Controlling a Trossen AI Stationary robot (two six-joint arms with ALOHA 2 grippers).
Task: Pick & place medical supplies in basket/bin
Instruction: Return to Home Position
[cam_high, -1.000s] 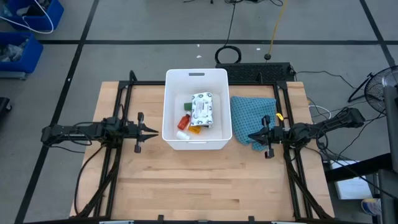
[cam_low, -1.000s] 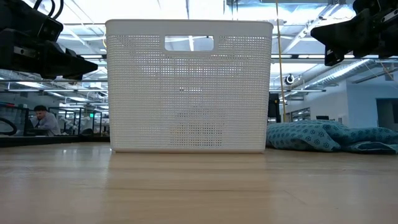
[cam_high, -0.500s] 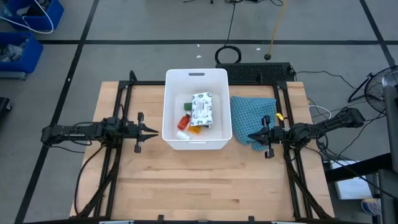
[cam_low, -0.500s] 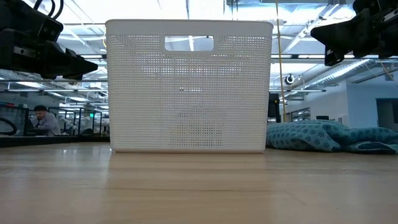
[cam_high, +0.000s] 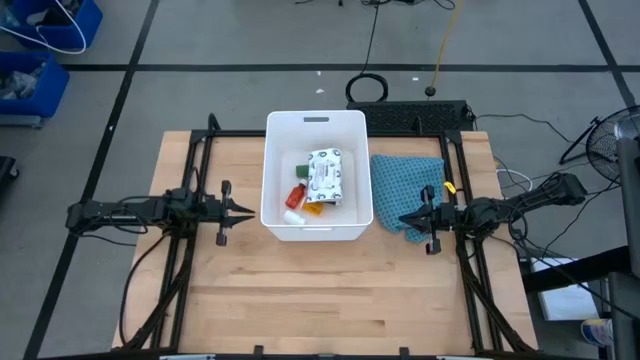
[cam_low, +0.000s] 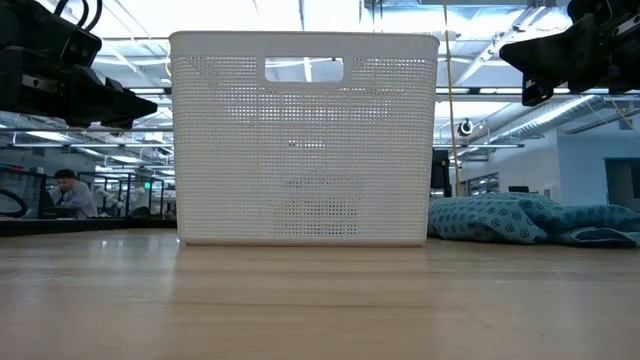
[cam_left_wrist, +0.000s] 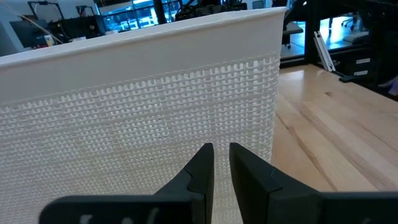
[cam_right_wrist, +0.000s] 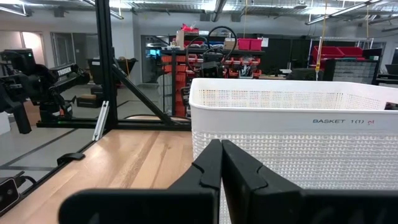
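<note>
L gripper (cam_high: 250, 211), R gripper (cam_high: 403, 217) beside bin (cam_high: 271, 180)

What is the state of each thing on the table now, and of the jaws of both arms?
White bin: upright, open top, items inside.
Printed packet: lying flat in the bin.
Red bottle: lying in the bin.
Orange vial: lying in the bin, beside the packet.
Teal cloth: crumpled, on the table beside the bin.
Left arm: outside the bin, jaws almost shut, empty.
Right arm: outside the bin, jaws shut, empty.
</note>
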